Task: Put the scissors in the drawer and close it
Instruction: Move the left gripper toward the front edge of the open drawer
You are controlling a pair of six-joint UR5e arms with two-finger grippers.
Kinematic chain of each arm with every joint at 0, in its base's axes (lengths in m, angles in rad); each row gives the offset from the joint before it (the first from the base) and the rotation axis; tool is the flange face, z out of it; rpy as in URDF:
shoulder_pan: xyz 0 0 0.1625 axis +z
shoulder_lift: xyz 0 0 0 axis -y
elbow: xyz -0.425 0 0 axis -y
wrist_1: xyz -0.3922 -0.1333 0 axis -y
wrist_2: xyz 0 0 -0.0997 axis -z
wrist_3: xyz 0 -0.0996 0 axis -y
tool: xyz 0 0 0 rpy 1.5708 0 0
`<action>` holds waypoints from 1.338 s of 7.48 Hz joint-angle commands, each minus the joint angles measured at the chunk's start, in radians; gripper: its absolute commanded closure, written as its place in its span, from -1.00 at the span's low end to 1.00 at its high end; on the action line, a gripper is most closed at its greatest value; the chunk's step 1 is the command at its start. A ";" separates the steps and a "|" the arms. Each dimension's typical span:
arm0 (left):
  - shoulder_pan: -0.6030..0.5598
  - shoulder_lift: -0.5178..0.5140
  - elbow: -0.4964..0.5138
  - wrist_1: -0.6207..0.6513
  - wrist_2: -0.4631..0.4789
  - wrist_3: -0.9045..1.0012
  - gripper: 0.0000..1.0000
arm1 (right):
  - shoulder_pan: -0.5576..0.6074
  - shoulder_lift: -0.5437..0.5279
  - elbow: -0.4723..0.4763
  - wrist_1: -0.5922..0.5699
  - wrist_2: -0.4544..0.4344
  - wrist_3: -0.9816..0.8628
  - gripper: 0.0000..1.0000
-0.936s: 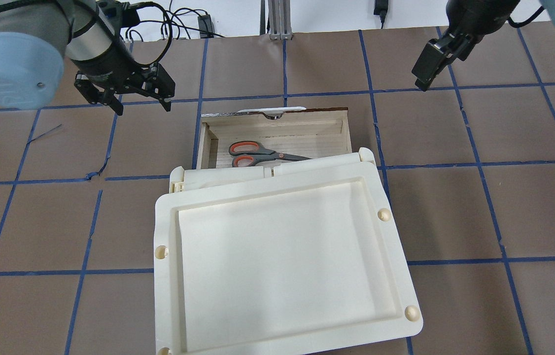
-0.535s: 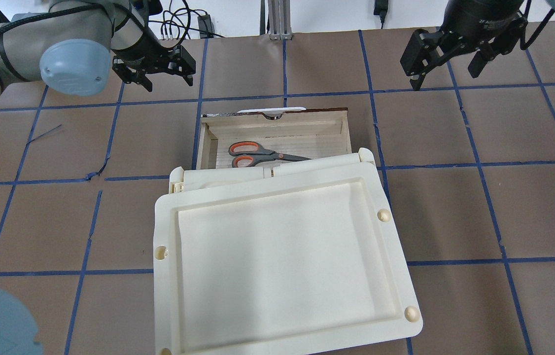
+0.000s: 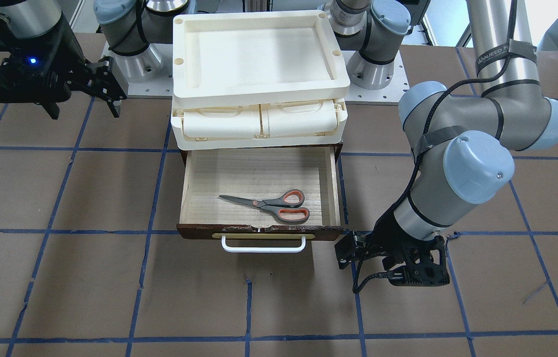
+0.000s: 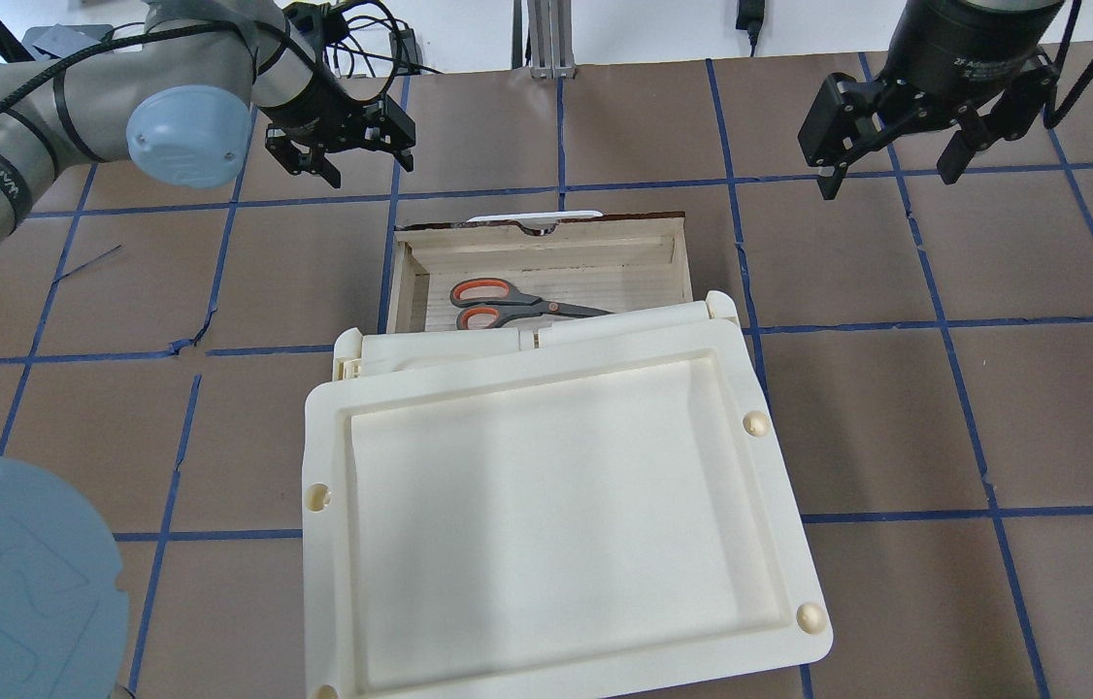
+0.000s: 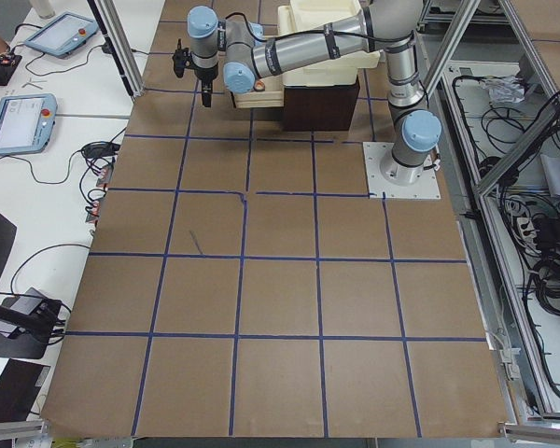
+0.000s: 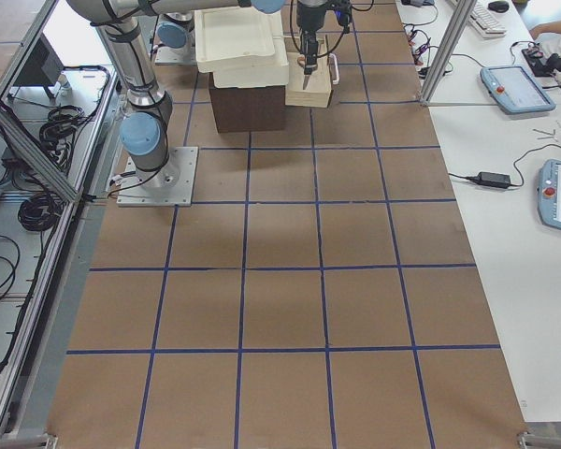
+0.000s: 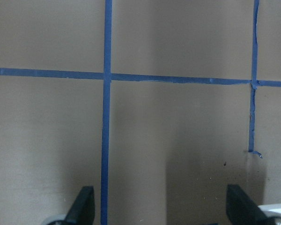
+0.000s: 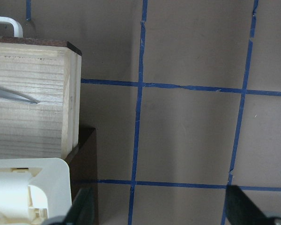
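The small scissors with grey, orange-lined handles (image 3: pixel 271 202) lie flat inside the wide pale-wood drawer (image 3: pixel 254 168), which stands pulled out. Placing looks done, and closing is the step in hand. It likely calls for a square push on the dark front by its white bar handle (image 3: pixel 263 245). The left claw (image 4: pixel 352 165) hovers over the brown gridded surface (image 4: pixel 896 408) near that front, spread wide and empty. The right claw (image 4: pixel 886 180), well apart, is likewise released.
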 commanded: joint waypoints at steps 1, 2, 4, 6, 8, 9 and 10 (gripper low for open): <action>0.000 -0.015 -0.012 -0.013 -0.004 -0.002 -1.00 | -0.008 -0.004 0.029 -0.073 0.027 0.006 -1.00; 0.000 -0.015 -0.014 -0.028 -0.022 -0.003 -1.00 | -0.015 -0.001 0.041 -0.092 0.023 0.009 -1.00; -0.002 -0.015 -0.021 -0.074 -0.024 -0.002 -1.00 | -0.005 -0.005 0.046 -0.103 0.021 0.015 -1.00; -0.002 -0.015 -0.027 -0.138 -0.034 -0.014 -1.00 | 0.009 0.001 0.027 -0.076 -0.049 0.075 -1.00; -0.003 -0.012 -0.029 -0.191 -0.036 -0.022 -1.00 | 0.009 0.007 0.032 -0.085 -0.042 0.078 -1.00; -0.003 -0.006 -0.029 -0.203 -0.036 -0.040 -1.00 | 0.008 0.008 0.032 -0.083 -0.040 0.078 -1.00; -0.005 -0.003 -0.029 -0.218 -0.036 -0.046 -1.00 | 0.008 0.009 0.033 -0.082 -0.040 0.078 -1.00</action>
